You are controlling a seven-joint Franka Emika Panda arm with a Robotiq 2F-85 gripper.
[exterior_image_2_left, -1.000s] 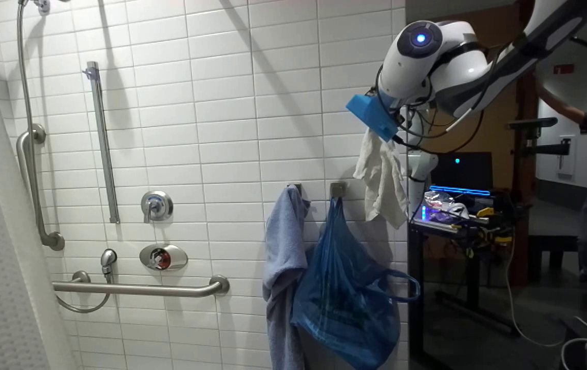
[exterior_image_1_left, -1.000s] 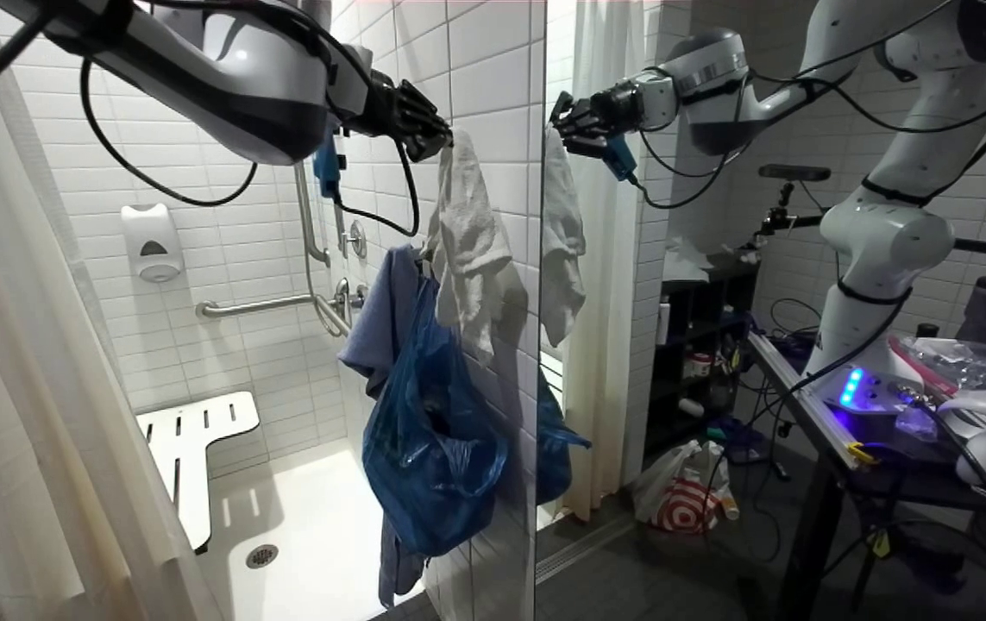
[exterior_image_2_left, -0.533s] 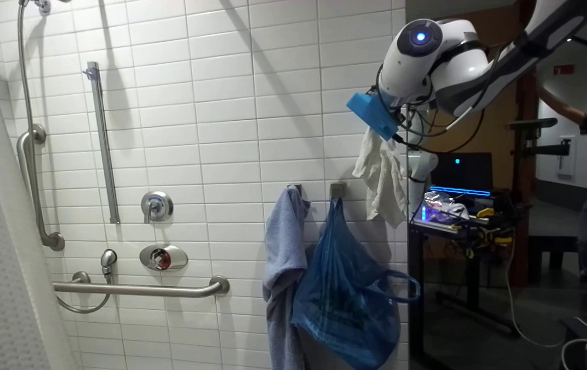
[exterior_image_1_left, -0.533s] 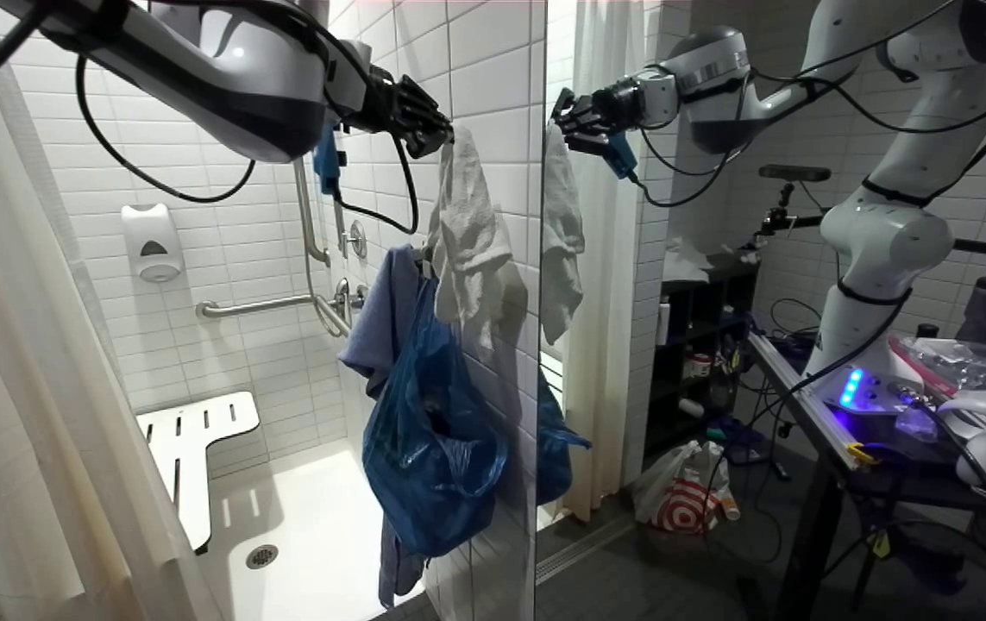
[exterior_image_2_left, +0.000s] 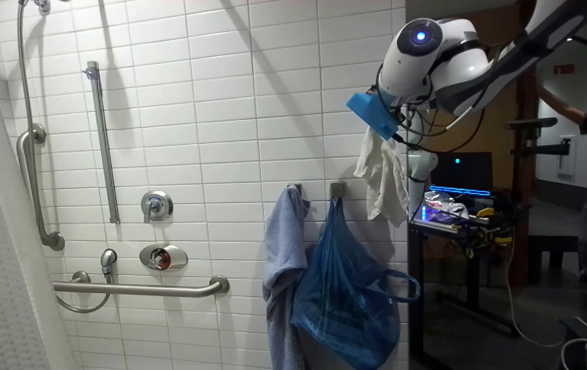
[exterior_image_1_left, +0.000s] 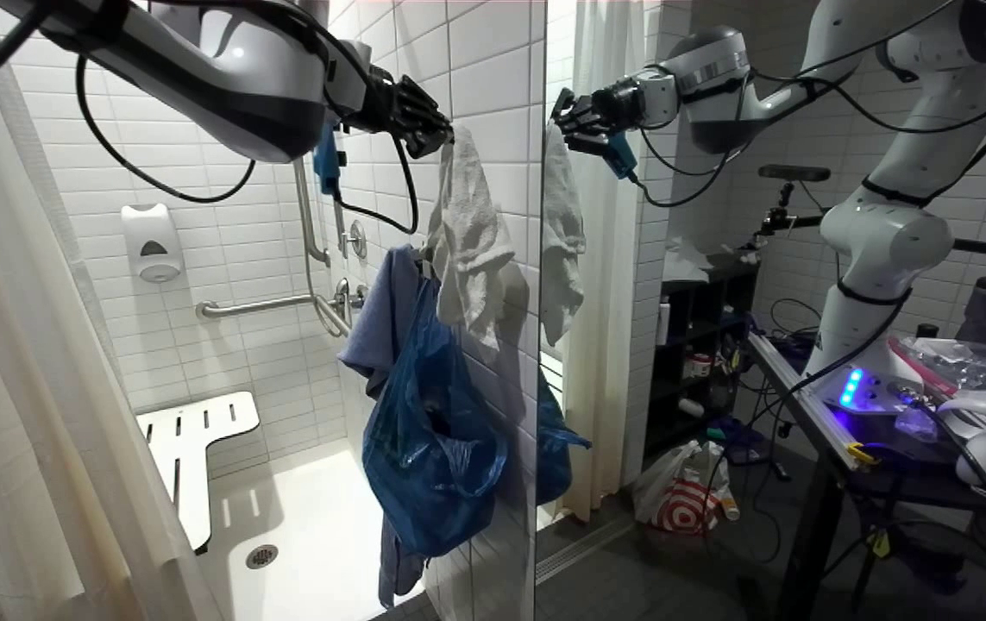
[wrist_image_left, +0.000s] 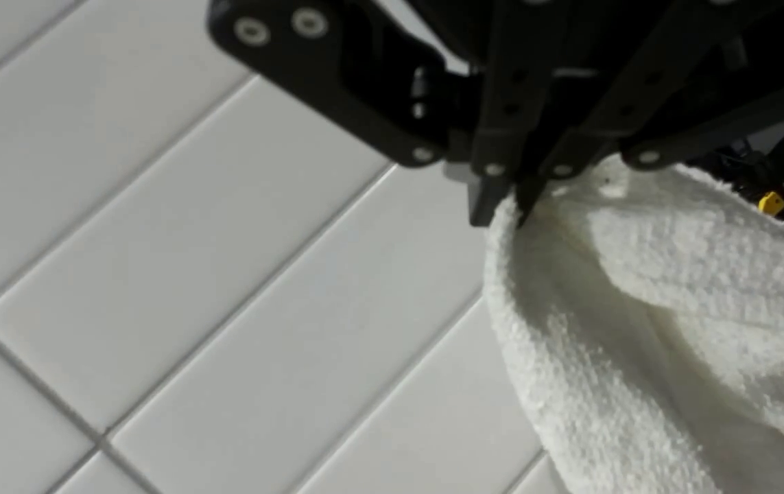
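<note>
The gripper (wrist_image_left: 509,206) has its two fingertips pressed together, clamped on a thin pinch at the edge of a white terry washcloth (wrist_image_left: 693,261), which spreads toward four o'clock in the wrist view. In both exterior views the washcloth hangs draped near the white tiled wall (exterior_image_2_left: 283,139); whether it touches the tiles cannot be told. In an exterior view, a square metal hook (exterior_image_2_left: 338,189) sits at nine o'clock from the washcloth's middle, bearing a blue plastic bag (exterior_image_2_left: 344,298), with a blue-grey towel (exterior_image_2_left: 285,241) at nine o'clock from the bag.

The likeliest fault is a slip: only a little fabric sits between the tips, so a snag on the hook could tug it free. Going too low could push the loose folds into the bag and work its straps off the hook. Nearing the wall too fast may knock the fingertips against tile, and the black cable (exterior_image_1_left: 415,211) looping at seven o'clock from the gripper could catch on the hook.
</note>
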